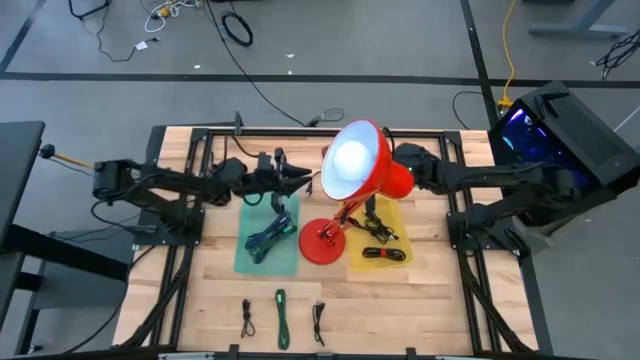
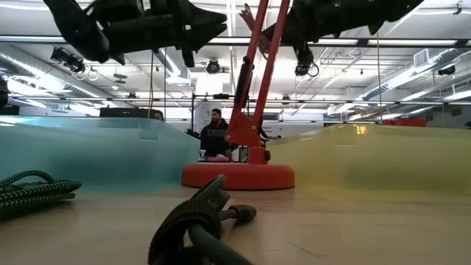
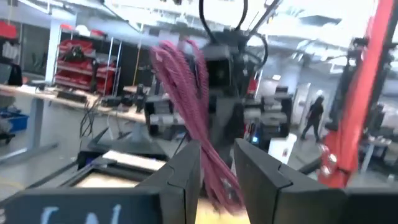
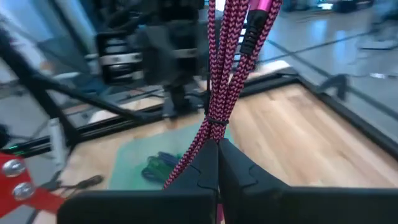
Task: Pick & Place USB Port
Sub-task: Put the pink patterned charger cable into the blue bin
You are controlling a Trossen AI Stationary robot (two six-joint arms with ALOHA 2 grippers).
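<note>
high view: both arms reach toward the middle of the table's far half, the left gripper in view beside a red lamp [image 1: 350,180] whose shade covers the right gripper, so neither the pink cable nor the right gripper's finger state can be read from above. a green mat [image 1: 268,236] left of the lamp base holds a coiled green cable [image 1: 268,240]; a yellow mat [image 1: 385,238] right of it holds dark cables [image 1: 378,232]. three more cables [image 1: 281,318] lie in a row near the front edge of the table [image 1: 420,310]. low view: the arms hang high across the top, the lamp base [image 2: 238,175] stands between the two mats, a dark cable [image 2: 199,221] lies close to the camera, and people [image 2: 215,134] sit in the room behind. left wrist view: the left gripper [image 3: 217,168] has its fingers slightly apart with the pink cable [image 3: 193,118] running up between them; whether they pinch it i cannot tell. right wrist view: the right gripper [image 4: 217,165] is clenched on the pink cable [image 4: 227,68], which rises from the fingertips as a bundled loop with a pink-and-black plug near the top, held in the air above the table, with the green mat [image 4: 146,163] seen below.
</note>
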